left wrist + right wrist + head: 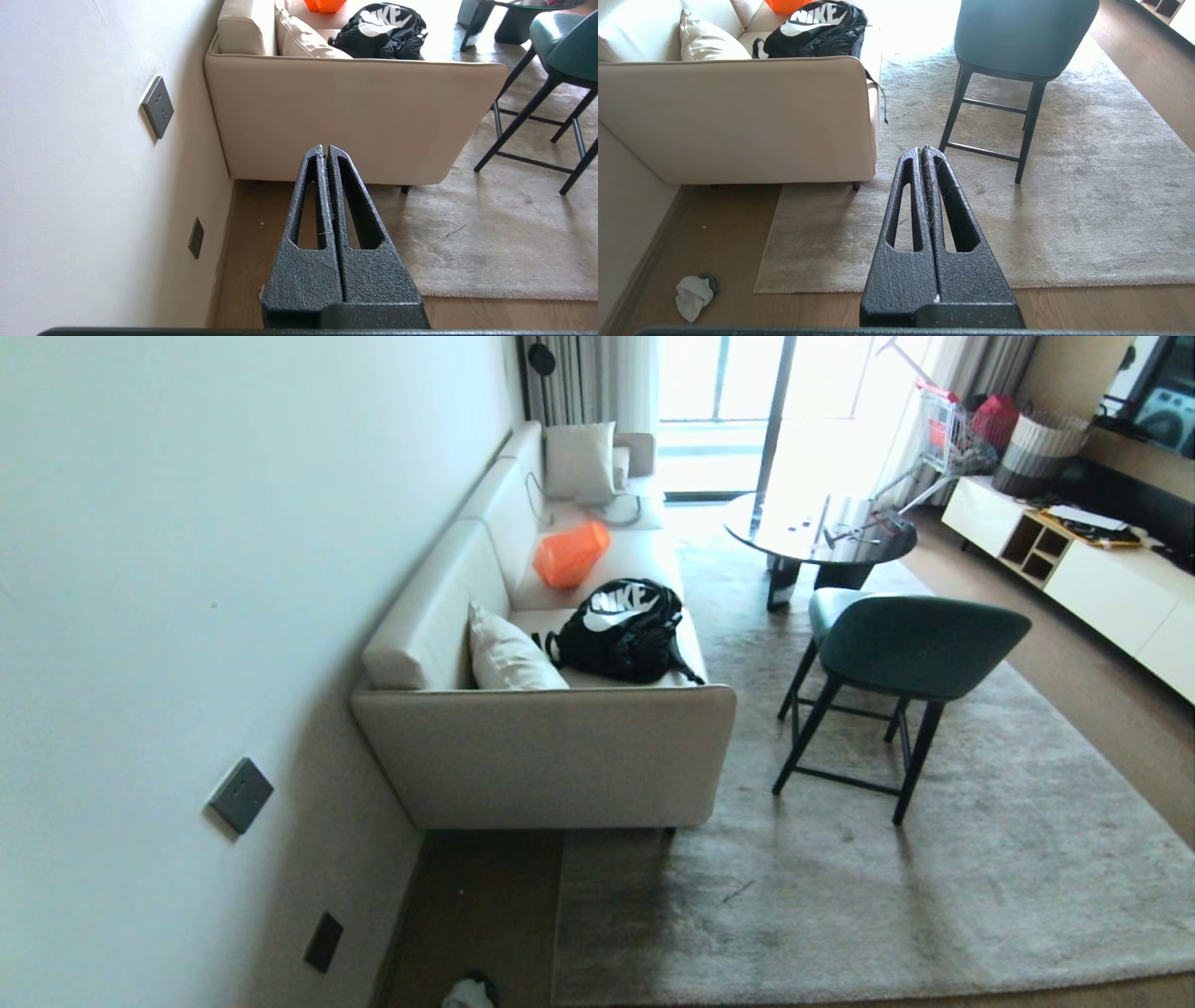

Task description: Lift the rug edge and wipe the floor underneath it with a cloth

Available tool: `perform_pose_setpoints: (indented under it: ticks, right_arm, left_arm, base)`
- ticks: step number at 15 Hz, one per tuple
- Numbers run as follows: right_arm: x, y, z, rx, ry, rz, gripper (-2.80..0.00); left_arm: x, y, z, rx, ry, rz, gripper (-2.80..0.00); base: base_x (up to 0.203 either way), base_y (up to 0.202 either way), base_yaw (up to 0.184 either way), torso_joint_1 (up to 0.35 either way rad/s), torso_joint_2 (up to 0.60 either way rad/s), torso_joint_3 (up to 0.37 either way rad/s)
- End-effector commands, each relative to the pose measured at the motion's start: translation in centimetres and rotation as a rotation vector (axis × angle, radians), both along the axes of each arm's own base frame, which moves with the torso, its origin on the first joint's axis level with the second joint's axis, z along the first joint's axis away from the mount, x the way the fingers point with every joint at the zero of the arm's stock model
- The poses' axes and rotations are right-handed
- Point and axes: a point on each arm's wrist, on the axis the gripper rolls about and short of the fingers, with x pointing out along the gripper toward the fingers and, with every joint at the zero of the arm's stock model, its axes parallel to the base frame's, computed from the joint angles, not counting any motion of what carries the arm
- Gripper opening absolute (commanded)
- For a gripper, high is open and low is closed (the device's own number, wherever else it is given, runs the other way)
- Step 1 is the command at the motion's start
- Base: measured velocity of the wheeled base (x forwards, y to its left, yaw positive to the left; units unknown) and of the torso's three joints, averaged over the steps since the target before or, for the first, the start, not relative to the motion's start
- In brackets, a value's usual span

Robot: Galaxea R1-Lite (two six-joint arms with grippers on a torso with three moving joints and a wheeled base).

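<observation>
Three views, taken at the same moment.

Head view: neither arm visible. Rug edge [560, 915] running straight toward the camera from under the beige sofa [551, 756], then turning at the near corner along the bottom of the picture. Dark wooden floor [485, 905] bare between that edge and the white wall [187, 569]. Cloth [470, 992] only partly visible at the bottom border, on the boards just off the rug's near corner. On the sofa seat a black backpack [624, 630] and an orange bag [570, 553]. Green chair [901, 649] standing on the rug, round dark table [820, 534] behind it.

Left wrist view: left gripper [326, 148] held above the floor, pointing toward the sofa's end panel, jaws pressed together and holding nothing. Rug border lying flat on the boards beyond and beside it. Grey wall socket [158, 107] on the wall nearby.

Right wrist view: right gripper [923, 149] likewise in the air over the rug, jaws together and empty. Rug corner flat on the floor, near border straight. Whitish cloth crumpled on the boards by the skirting, near the rug corner but apart from it, well apart from both grippers. Chair legs on the rug ahead.
</observation>
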Motion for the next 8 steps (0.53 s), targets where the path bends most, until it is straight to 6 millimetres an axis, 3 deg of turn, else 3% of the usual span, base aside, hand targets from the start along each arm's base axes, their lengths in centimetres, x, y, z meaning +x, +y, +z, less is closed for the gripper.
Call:
perform_pose_setpoints:
  ticks: [1,8]
  right_arm:
    - [0.01,0.00,0.01,0.002,0.001,0.000,-2.80]
    - [0.01,0.00,0.01,0.003,0.001,-0.002,-2.80]
  left_arm:
    - [0.00,0.00,0.00,-0.001,0.000,0.002,-2.80]
    - [0.00,0.00,0.00,-0.001,0.000,0.000,-2.80]
  base:
    - [0.000,0.000,0.000,0.000,0.00,0.000]
    - [0.000,0.000,0.000,0.000,0.00,0.000]
